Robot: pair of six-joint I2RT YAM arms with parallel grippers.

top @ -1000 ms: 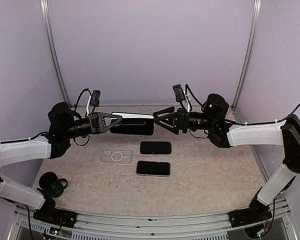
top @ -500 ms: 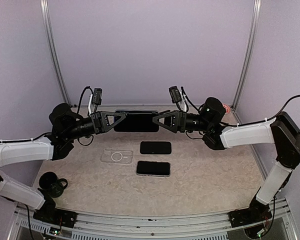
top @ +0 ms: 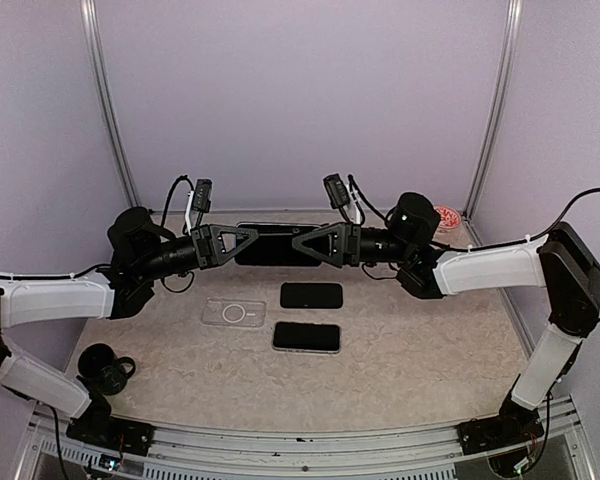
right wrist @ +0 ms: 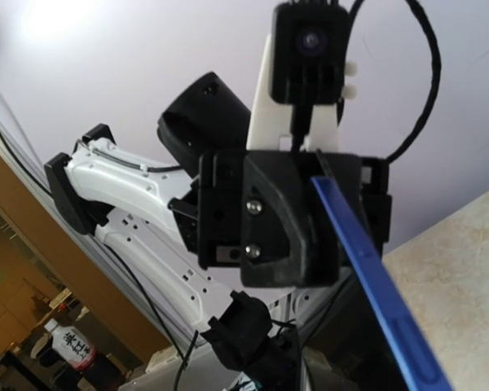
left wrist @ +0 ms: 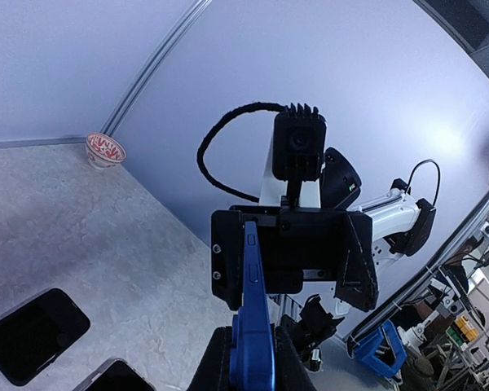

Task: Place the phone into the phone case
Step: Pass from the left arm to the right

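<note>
Blue along its edge, black on its face: the phone (top: 275, 244) hangs in the air over the far part of the table (top: 410, 350), well above and behind the clear phone case (top: 234, 312), which lies flat on the surface. The left gripper (top: 248, 240) pinches 1 short end and the right gripper (top: 300, 245) is closing around the other. Only the left gripper's fingers are pressed onto the slab, and the left wrist view shows the blue edge running from its own fingers straight to the opposite gripper.

This looks like the start of a 2-armed hold, likely a regrasp before the descent. To do it well, only 1 gripper should let go while the other keeps a firm pinch. The phone should stay level, come down squarely over the case, seat 1 end first, then be pressed flat. The case looks light and may skid, so the free gripper could pin it.

Count: 3 phones — 1 held, plus a dark phone (top: 311, 295) and a lower phone (top: 306, 337) on the table just right of the case. Also 1 clear case, 1 red-patterned bowl (top: 445, 215) and 1 black round object (top: 107, 367).
</note>
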